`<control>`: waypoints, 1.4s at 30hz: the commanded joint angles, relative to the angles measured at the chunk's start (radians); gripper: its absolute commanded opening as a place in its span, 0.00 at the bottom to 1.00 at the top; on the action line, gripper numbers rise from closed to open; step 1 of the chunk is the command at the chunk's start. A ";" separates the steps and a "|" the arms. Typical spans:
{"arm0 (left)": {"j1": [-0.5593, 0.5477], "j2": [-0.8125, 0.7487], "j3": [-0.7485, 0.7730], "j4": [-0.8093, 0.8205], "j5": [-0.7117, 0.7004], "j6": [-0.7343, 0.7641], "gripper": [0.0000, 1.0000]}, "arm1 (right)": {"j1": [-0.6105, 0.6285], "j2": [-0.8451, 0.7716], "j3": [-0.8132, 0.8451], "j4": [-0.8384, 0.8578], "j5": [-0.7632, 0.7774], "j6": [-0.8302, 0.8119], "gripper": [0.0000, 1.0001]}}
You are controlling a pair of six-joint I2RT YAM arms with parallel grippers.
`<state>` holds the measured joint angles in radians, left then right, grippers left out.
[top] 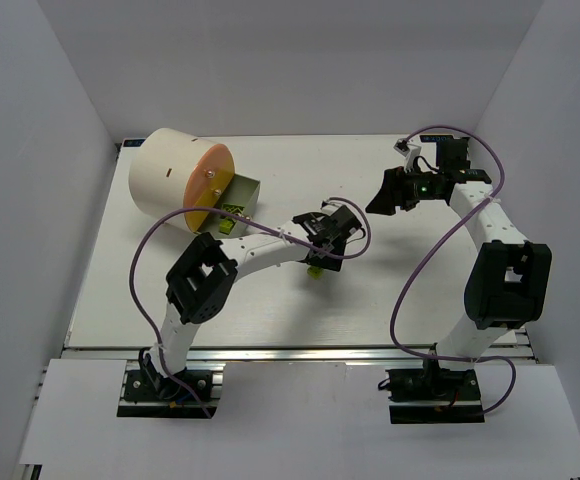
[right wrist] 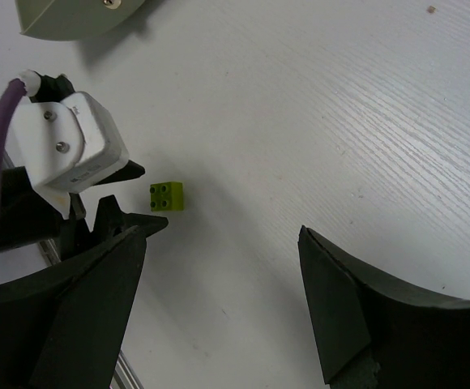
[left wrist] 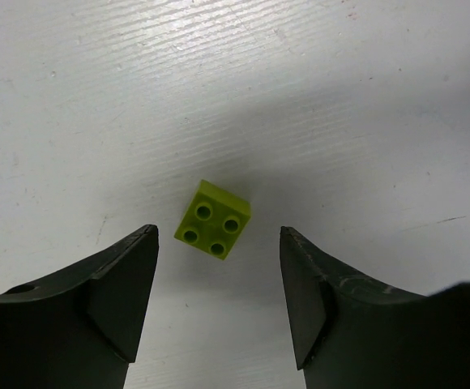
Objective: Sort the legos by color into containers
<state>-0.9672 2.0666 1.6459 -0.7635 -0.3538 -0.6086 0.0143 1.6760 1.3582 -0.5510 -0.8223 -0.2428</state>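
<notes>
White table (top: 420, 290), white walls. Shows one yellow-green lego (left wrist: 212, 219) lying studs-up between the spread tips of the left gripper (left wrist: 217, 235), touching neither. Finds the right gripper (right wrist: 233, 231) wide open too, holding nothing. Shows more yellow-green legos (top: 232, 212) inside a grey tray (top: 247, 190) at the cream drum (top: 170, 180).

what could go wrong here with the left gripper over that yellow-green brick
1. The yellow-green brick lies turned diagonally between the open fingers of the left gripper, so closing may catch its corners and twist or flick it away.
2. It sits near the fingertips, not deep between the pads, so a shallow pinch could slip.
3. The open tray on the drum looks small, so a release there could miss.
</notes>
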 commanded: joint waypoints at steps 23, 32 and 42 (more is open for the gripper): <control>0.013 0.027 -0.060 0.055 0.059 0.032 0.45 | -0.001 -0.041 -0.017 -0.006 -0.024 -0.001 0.82; 0.013 0.033 -0.064 0.053 0.070 0.033 0.58 | -0.002 -0.041 -0.019 -0.006 -0.029 0.000 0.81; 0.013 0.027 -0.049 0.043 0.061 0.033 0.35 | -0.004 -0.044 -0.027 -0.007 -0.031 -0.004 0.81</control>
<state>-0.9573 2.1174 1.5837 -0.7105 -0.2924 -0.5766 0.0143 1.6745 1.3380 -0.5549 -0.8265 -0.2424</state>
